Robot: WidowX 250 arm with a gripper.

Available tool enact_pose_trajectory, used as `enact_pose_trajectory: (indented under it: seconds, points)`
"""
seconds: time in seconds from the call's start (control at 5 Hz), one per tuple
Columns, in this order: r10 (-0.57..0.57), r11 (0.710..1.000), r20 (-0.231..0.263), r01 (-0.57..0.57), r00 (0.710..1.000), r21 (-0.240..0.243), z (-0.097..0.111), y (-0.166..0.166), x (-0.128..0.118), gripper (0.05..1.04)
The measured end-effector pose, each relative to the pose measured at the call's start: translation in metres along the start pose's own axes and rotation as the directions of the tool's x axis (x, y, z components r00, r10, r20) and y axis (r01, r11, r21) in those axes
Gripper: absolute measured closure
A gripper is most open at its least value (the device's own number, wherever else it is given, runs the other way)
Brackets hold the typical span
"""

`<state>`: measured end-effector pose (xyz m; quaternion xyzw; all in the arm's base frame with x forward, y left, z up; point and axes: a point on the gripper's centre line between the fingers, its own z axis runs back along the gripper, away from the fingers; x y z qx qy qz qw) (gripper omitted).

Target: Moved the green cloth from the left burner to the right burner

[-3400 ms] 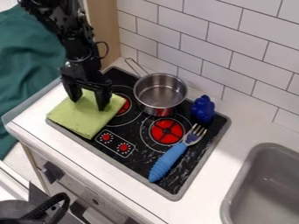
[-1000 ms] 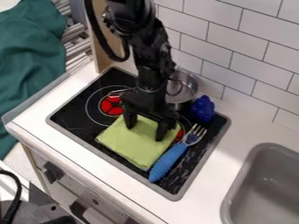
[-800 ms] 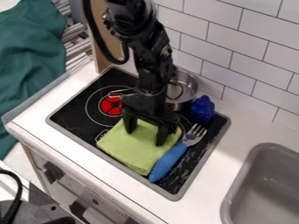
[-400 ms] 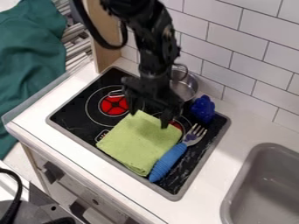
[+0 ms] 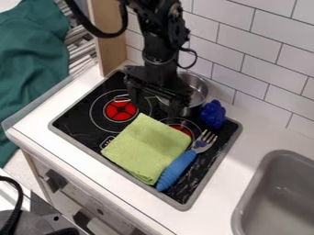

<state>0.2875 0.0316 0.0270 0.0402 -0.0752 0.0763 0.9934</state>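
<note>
Nearest you, the folded green cloth is lying on the black cooktop, its right edge meeting the fork's blue handle and its far part overlapping the right burner. Beyond it, your gripper is hanging with its fingers spread well apart, pinching nothing. Behind them, the metal saucepan is standing, partly hidden by your arm.
</note>
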Motion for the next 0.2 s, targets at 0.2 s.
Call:
enact_pose_trajectory:
  seconds: [0.2]
  points:
    - [0.029,1.000,-0.028,-0.029,0.999,0.002,0.0087,0.0000,0.0058,0.085]
